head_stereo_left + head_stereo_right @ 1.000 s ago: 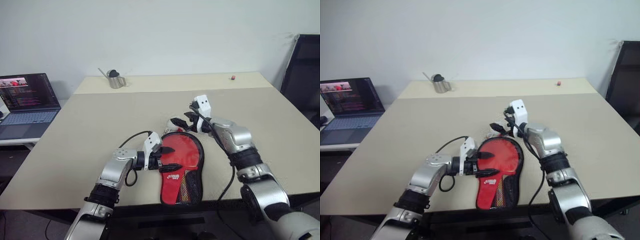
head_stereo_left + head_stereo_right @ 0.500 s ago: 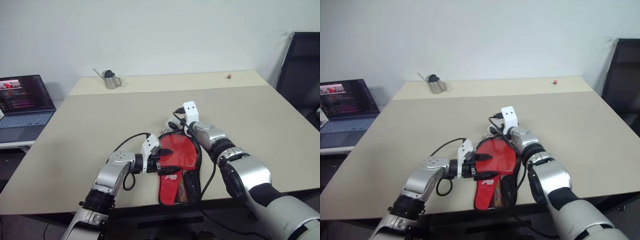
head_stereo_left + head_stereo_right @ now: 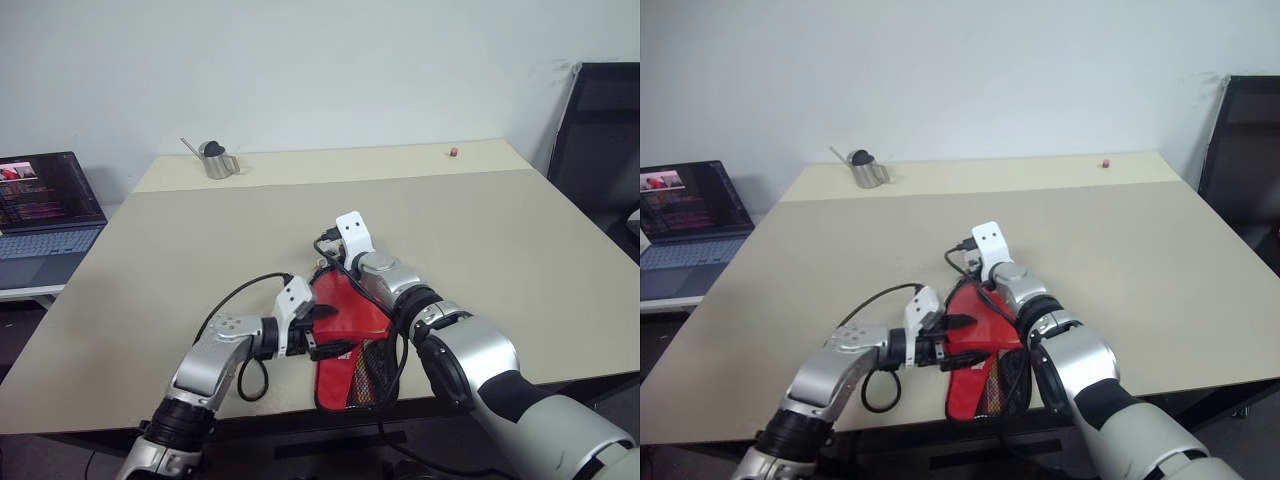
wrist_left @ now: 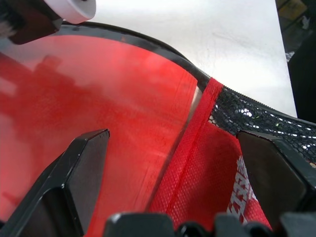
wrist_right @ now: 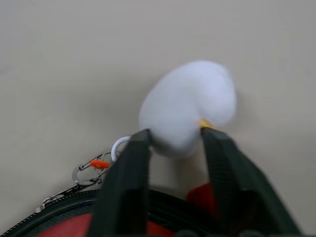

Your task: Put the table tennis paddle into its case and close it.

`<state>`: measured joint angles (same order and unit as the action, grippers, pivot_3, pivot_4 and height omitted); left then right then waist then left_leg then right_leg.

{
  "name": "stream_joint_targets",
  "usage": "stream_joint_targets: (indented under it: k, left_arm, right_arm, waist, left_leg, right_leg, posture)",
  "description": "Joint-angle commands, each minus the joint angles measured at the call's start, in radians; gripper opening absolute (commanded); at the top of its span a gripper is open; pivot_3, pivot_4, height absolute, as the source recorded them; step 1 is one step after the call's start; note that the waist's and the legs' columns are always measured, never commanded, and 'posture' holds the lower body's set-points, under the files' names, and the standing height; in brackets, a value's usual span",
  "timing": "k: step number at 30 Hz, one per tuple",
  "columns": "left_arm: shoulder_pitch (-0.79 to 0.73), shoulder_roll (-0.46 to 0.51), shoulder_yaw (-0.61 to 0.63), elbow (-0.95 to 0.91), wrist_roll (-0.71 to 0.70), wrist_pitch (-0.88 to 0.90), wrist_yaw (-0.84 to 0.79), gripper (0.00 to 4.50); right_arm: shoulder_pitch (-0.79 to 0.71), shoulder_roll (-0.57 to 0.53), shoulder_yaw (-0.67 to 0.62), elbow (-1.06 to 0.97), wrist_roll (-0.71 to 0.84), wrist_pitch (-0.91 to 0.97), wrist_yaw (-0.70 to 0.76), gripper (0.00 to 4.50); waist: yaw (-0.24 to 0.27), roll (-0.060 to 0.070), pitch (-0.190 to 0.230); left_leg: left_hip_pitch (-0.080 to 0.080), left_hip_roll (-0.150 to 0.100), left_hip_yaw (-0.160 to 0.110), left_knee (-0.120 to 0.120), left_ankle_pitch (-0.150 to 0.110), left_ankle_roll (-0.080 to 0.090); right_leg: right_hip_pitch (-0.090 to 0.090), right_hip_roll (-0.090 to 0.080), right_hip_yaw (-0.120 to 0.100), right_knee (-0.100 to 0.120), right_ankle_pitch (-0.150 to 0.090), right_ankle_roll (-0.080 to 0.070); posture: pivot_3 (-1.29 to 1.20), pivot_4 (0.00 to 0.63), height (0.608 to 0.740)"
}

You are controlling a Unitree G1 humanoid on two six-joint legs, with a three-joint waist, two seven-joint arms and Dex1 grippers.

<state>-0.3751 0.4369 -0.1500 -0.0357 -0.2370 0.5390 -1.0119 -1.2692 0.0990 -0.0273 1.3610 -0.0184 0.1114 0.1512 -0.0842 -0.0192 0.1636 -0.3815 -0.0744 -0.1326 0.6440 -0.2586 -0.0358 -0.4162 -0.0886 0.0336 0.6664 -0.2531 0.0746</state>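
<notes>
The right hand pinches the soft white charm on the case zip; left hand gapes wide. Floppy pouch, so pull gently.

A beige table carries a small metal watering can with a thin spout at its far left corner and a tiny red object near the far right edge, the two well apart. An open laptop with a lit screen stands on a separate lower surface off the left side. A black chair stands beyond the right side, against a plain white wall.
</notes>
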Motion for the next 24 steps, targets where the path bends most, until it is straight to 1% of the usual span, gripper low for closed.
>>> stream_joint_targets:
  k: [1, 2, 10, 16, 20, 24]
  left_arm:
    - [0.002, 0.01, 0.002, -0.043, -0.021, 0.002, 0.012, 4.5]
    - [0.002, 0.009, 0.0, -0.041, -0.022, 0.001, 0.013, 4.5]
    - [-0.003, 0.002, -0.012, -0.029, -0.028, -0.004, 0.017, 4.5]
    - [-0.009, -0.015, -0.017, -0.007, -0.034, -0.012, 0.024, 4.5]
    - [-0.053, -0.053, -0.025, 0.062, -0.02, -0.048, 0.039, 4.5]
    - [-0.117, -0.094, -0.037, 0.16, 0.005, -0.1, 0.057, 4.5]
  right_arm:
    - [-0.03, 0.016, -0.02, -0.008, -0.014, -0.026, -0.017, 0.31]
    - [-0.029, 0.018, -0.019, -0.008, -0.018, -0.026, -0.019, 0.03]
    - [-0.018, 0.004, -0.014, -0.01, -0.059, -0.035, -0.016, 0.03]
    - [-0.002, -0.08, 0.008, -0.02, -0.101, -0.061, 0.009, 0.03]
    - [0.023, -0.133, 0.009, -0.027, -0.101, -0.067, 0.035, 0.03]
    - [0.038, -0.144, 0.006, -0.033, -0.096, -0.065, 0.046, 0.03]
  waist:
    - [0.0, 0.0, 0.0]
    - [0.0, 0.0, 0.0]
    - [0.0, 0.0, 0.0]
    - [0.001, 0.0, 0.0]
    - [0.002, 0.0, 0.0]
    - [0.001, 0.0, 0.0]
  left_leg:
    - [0.0, 0.0, 0.0, 0.0, 0.0, 0.0]
    - [0.0, 0.0, 0.0, 0.0, 0.0, 0.0]
    - [0.0, 0.0, 0.0, 0.0, 0.0, 0.0]
    - [0.0, 0.0, 0.001, 0.0, 0.0, 0.0]
    - [0.0, 0.0, 0.001, 0.0, 0.0, 0.0]
    - [0.0, -0.001, 0.001, 0.001, 0.0, 0.0]
  right_leg:
    - [0.0, 0.0, 0.0, 0.0, 0.0, 0.0]
    - [0.0, 0.0, 0.0, 0.0, 0.0, 0.0]
    - [0.0, 0.0, 0.0, 0.0, 0.0, 0.0]
    - [0.0, 0.0, 0.0, 0.0, 0.0, 0.0]
    - [0.001, 0.0, 0.0, 0.0, 0.0, 0.0]
    - [0.001, 0.0, 0.0, 0.0, 0.0, 0.0]
  posture:
    - [0.0, 0.15, 0.74]
    - [0.0, 0.15, 0.74]
    - [0.0, 0.15, 0.74]
    - [0.0, 0.15, 0.74]
    - [0.0, 0.15, 0.74]
    - [0.0, 0.15, 0.74]
